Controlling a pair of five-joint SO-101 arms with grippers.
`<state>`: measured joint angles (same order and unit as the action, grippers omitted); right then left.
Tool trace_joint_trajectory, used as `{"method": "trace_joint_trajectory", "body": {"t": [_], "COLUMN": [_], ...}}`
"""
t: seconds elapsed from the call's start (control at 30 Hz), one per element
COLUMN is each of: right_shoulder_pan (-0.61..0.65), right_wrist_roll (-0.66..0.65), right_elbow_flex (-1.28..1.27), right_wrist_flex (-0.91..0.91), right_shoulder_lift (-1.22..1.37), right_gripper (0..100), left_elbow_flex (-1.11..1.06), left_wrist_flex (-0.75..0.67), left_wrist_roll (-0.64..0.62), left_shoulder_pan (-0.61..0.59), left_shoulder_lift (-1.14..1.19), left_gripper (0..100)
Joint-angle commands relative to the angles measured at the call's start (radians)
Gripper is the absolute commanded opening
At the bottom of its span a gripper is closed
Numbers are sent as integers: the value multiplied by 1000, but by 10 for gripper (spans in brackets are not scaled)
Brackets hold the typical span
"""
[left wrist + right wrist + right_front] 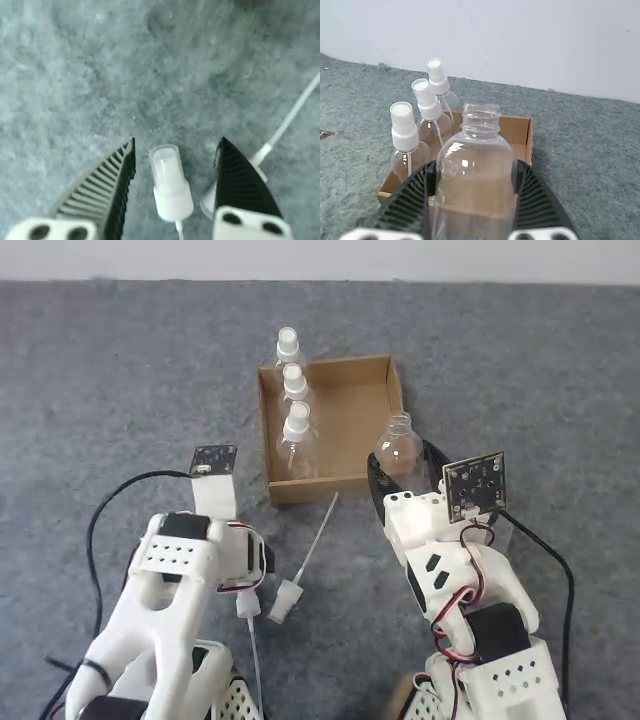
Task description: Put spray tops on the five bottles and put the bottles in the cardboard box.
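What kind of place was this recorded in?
Likely a robot test bench rather than a home: a grey felt-like mat as the work surface, a bare white wall behind it, and a cardboard box holding three capped bottles.

The desk [110, 360] is covered, across all that is seen of it, with a grey felt-like fabric [560, 370] of coarse, mottled texture with paler flecks through it. Along its far edge stands a plain white wall [320, 258], meeting the fabric in a slightly ragged line.
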<state>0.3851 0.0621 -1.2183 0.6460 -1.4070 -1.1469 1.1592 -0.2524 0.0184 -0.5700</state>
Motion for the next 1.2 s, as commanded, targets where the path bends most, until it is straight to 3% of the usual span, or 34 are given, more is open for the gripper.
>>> {"method": "trace_joint_trajectory", "body": {"t": [0.0,0.2,0.7,0.9,1.17], "right_shoulder_pan": [-13,-13,-12,-12,-12], "right_wrist_roll": [2,2,2,2,2], "right_elbow_flex": [14,14,14,14,14], "right_wrist_flex": [-31,-31,-33,-33,-33], "right_shoulder_lift": [-25,-25,-25,-25,-27], "right_gripper": [20,20,20,20,20], "left_elbow_flex": [-82,-108,-2,122,154], "left_wrist_flex": [-166,-198,-157,15,133], "left_wrist_roll": [23,48,61,362,720], "left_shoulder_pan": [-3,-3,49,52,52], "left_shoulder_lift": [-28,-32,-35,-35,-35], "left_gripper": [172,24,24,24,58]}}
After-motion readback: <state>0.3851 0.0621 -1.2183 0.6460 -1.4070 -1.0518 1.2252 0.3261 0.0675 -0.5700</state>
